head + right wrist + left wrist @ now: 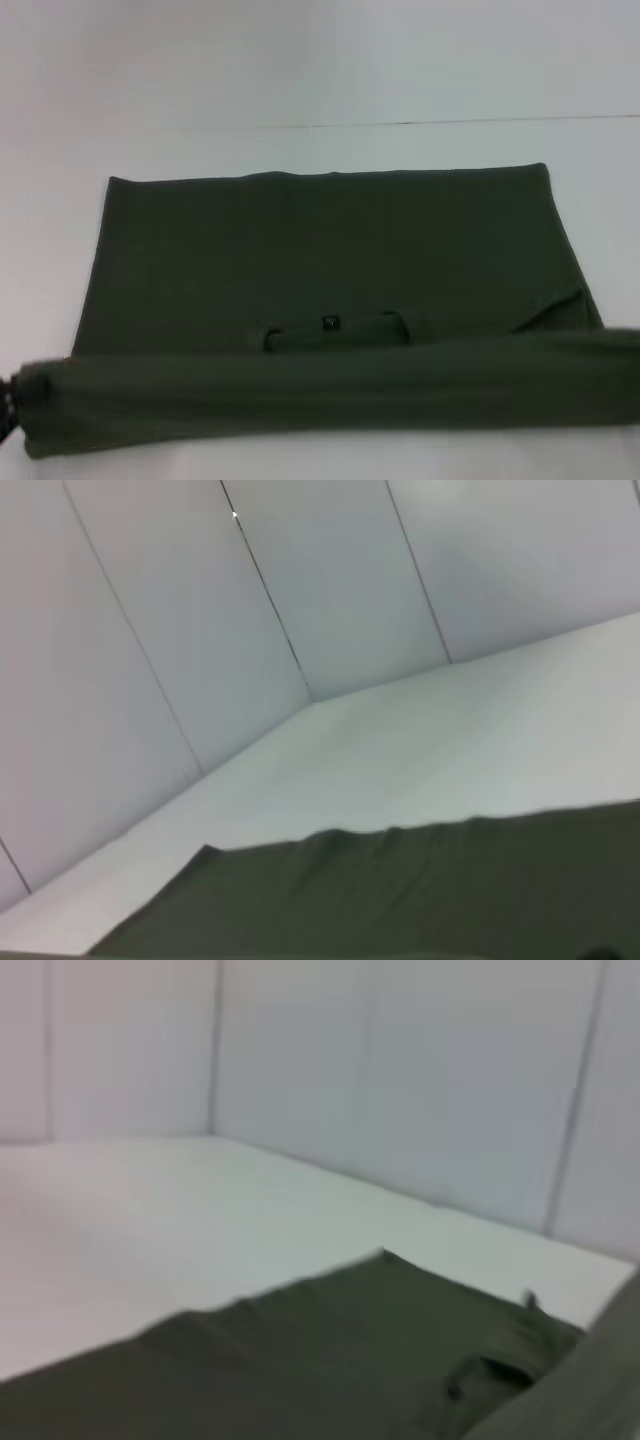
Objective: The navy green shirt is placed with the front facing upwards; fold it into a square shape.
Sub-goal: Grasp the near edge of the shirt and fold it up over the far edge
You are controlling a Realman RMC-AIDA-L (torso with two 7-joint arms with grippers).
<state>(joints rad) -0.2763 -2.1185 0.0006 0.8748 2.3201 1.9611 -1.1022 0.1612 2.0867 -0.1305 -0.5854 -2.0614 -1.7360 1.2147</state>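
The navy green shirt [320, 250] lies spread flat on the white table [45, 250]. Its collar with a small black tag [328, 322] sits near the front middle. The shirt's near edge is raised as a long taut band [330, 395] that crosses the whole front of the head view. At the band's left end, my left gripper [8, 400] shows only as a dark sliver, closed on the cloth. The band's right end runs off the picture, and my right gripper is out of view. Both wrist views show flat navy green cloth [330, 1360] [420, 890], without fingers.
White table surface surrounds the shirt on the left, right and far sides. Its back edge [400, 123] meets a pale panelled wall [330, 590]. A table corner against the walls shows in the left wrist view [210, 1135].
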